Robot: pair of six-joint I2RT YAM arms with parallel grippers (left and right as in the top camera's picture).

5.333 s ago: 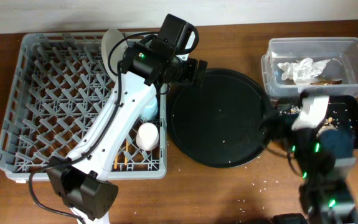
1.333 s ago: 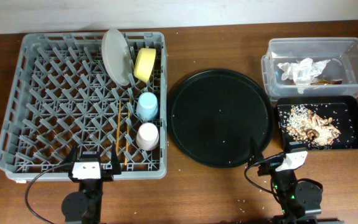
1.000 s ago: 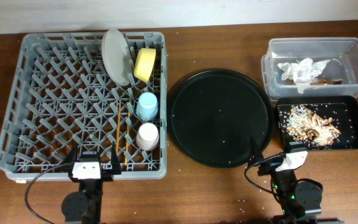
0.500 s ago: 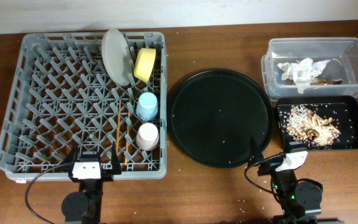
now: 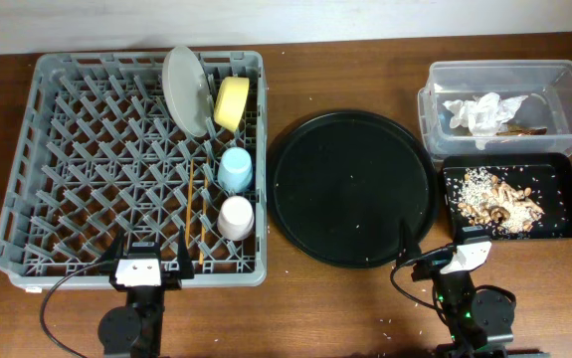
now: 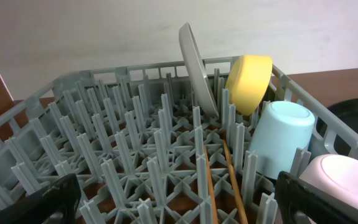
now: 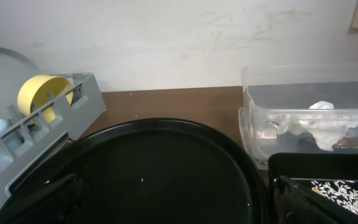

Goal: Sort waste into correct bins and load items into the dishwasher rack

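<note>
**Both arms back at the near edge, rack loaded, waste sorted**

Five seconds ago the left arm stretched over the rack and the right arm hung over the shallow tray. Now both are folded at the table's [image 5: 315, 318] near edge, and nothing has moved in the last second. The left gripper [image 6: 179, 206] and right gripper [image 7: 179, 205] have their dark fingers spread wide, holding nothing.

Just beyond the left gripper sits the dishwasher rack [image 5: 19, 169], a square grey plastic crate with a lattice floor and rows of upright pegs. Along its right side, two thin wooden chopsticks [image 5: 189, 214] lie flat between the pegs. Beside them stand the smooth pink-white cup [image 5: 235, 216] and, further back, the light-blue cup [image 5: 235, 169], both mouth down. At the far end the yellow bowl [image 5: 231, 102] and the light-grey round plate [image 5: 184, 89] stand on edge.

A glossy round black tray [image 5: 353, 189], dotted with crumbs, lies mid-table. To the right, the shallow black rectangular tray [image 5: 564, 227] holds brown-beige food scraps [image 5: 499, 204]. Behind it the clear plastic tub [image 5: 499, 70] holds crumpled white tissue [image 5: 482, 111] and a brownish wrapper [image 5: 526, 129].
</note>
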